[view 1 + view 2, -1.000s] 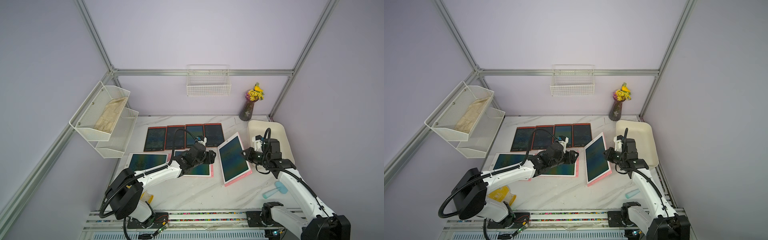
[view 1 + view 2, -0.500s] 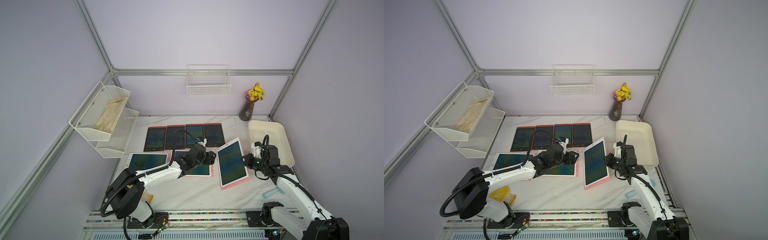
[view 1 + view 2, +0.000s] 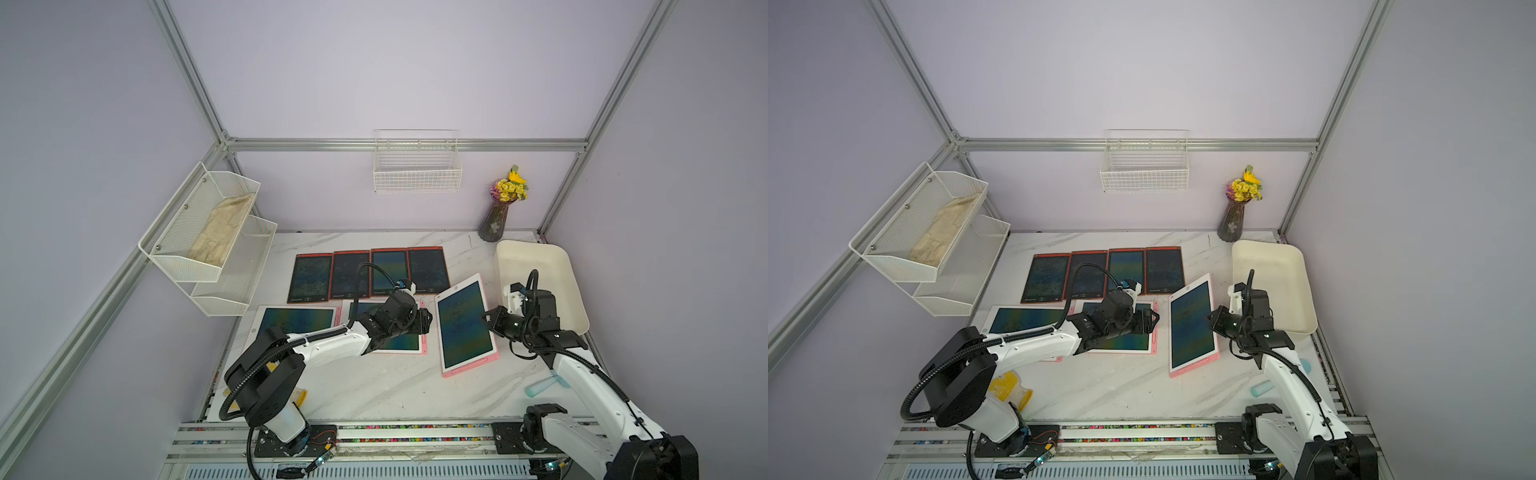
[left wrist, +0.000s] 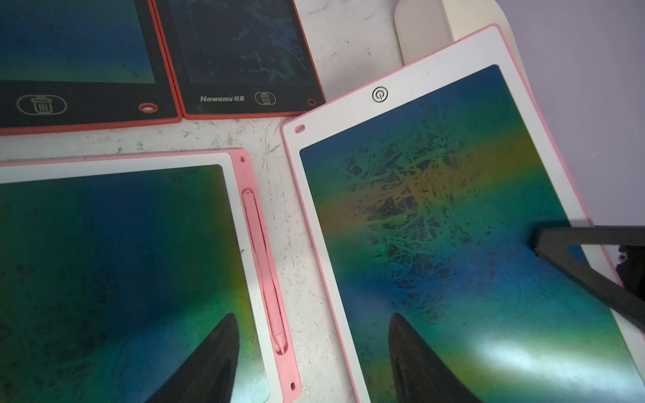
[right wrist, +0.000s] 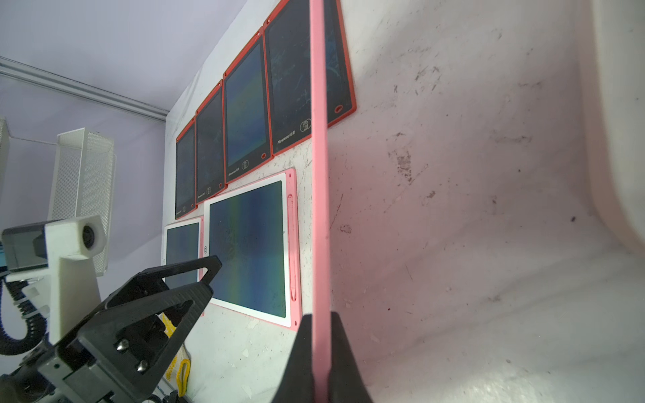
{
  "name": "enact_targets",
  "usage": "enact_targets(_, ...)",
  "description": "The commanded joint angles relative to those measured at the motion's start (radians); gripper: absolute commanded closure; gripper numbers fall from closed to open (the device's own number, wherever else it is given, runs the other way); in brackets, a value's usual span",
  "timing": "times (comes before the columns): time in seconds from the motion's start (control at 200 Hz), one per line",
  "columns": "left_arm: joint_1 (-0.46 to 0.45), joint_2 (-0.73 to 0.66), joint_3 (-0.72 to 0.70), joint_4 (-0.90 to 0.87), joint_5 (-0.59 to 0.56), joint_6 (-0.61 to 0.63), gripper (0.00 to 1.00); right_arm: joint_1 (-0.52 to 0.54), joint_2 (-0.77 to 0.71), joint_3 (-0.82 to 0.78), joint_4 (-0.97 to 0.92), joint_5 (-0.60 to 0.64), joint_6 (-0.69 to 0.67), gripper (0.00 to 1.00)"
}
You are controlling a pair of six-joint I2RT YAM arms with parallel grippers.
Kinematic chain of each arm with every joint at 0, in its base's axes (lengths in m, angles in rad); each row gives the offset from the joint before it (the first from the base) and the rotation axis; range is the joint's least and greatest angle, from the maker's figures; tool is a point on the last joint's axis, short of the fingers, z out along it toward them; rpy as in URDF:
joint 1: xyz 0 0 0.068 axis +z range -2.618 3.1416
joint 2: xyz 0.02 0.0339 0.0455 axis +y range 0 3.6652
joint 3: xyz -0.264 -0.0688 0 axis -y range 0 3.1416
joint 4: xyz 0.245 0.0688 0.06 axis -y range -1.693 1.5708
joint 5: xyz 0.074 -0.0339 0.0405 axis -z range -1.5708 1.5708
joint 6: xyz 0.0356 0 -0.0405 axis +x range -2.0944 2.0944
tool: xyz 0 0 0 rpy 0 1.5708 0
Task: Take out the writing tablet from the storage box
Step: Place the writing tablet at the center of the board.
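The writing tablet [image 3: 464, 328], white-faced with a pink rim, is seen right of centre in both top views, outside the storage box [image 3: 540, 259] and just beside its left wall. It is held tilted, its right long edge pinched between the closed jaws of the right gripper [image 3: 489, 322]. Whether its lower edge touches the table [image 3: 374, 388] cannot be told.

A narrow strip of bare marble separates it from the nearer pink-rimmed tablet [image 4: 115, 261], above which the left gripper [image 4: 312, 319] is poised, jaws moderately apart with nothing between them. A 2nd pink-rimmed tablet [image 3: 297, 319] lies further left, and 4 red-framed tablets [image 3: 392, 266] are lined edge to edge behind. Wider bare marble is found along the lower middle of the frame.

At upper left, a beige cloth [image 3: 220, 232] is held in the top tier of the mesh shelf [image 3: 183, 259].
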Motion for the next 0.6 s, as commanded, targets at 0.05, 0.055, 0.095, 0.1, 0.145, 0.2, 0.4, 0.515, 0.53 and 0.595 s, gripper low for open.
enact_targets(0.05, -0.003, 0.020, 0.063, 0.036, 0.023, 0.000, 0.33, 0.004, 0.000, -0.011, -0.014, 0.061, 0.016, 0.90)
enact_targets(0.055, -0.003, 0.021, 0.063, 0.036, 0.023, 0.000, 0.33, 0.004, 0.000, -0.011, -0.014, 0.061, 0.015, 0.90)
enact_targets(0.095, -0.004, 0.024, 0.064, 0.040, 0.025, 0.000, 0.33, 0.004, 0.002, -0.010, -0.015, 0.063, 0.016, 0.89)
enact_targets(0.1, -0.004, 0.024, 0.064, 0.040, 0.025, 0.000, 0.33, 0.003, 0.003, -0.010, -0.015, 0.064, 0.016, 0.89)
enact_targets(0.145, -0.003, 0.026, 0.064, 0.041, 0.027, 0.000, 0.33, 0.004, 0.006, -0.009, -0.014, 0.065, 0.015, 0.88)
enact_targets(0.2, -0.003, 0.029, 0.064, 0.044, 0.028, 0.000, 0.33, 0.003, 0.011, -0.009, -0.014, 0.069, 0.016, 0.87)
enact_targets(0.4, -0.002, 0.042, 0.070, 0.053, 0.035, 0.000, 0.33, 0.004, 0.023, -0.011, -0.009, 0.076, 0.019, 0.82)
enact_targets(0.515, -0.002, 0.057, 0.078, 0.057, 0.046, -0.002, 0.33, 0.004, 0.030, -0.012, -0.004, 0.078, 0.021, 0.81)
enact_targets(0.53, -0.002, 0.060, 0.078, 0.059, 0.048, -0.002, 0.33, 0.003, 0.031, -0.014, -0.003, 0.079, 0.020, 0.82)
enact_targets(0.595, -0.002, 0.068, 0.082, 0.061, 0.057, -0.005, 0.33, 0.004, 0.036, -0.012, -0.005, 0.089, 0.022, 0.78)
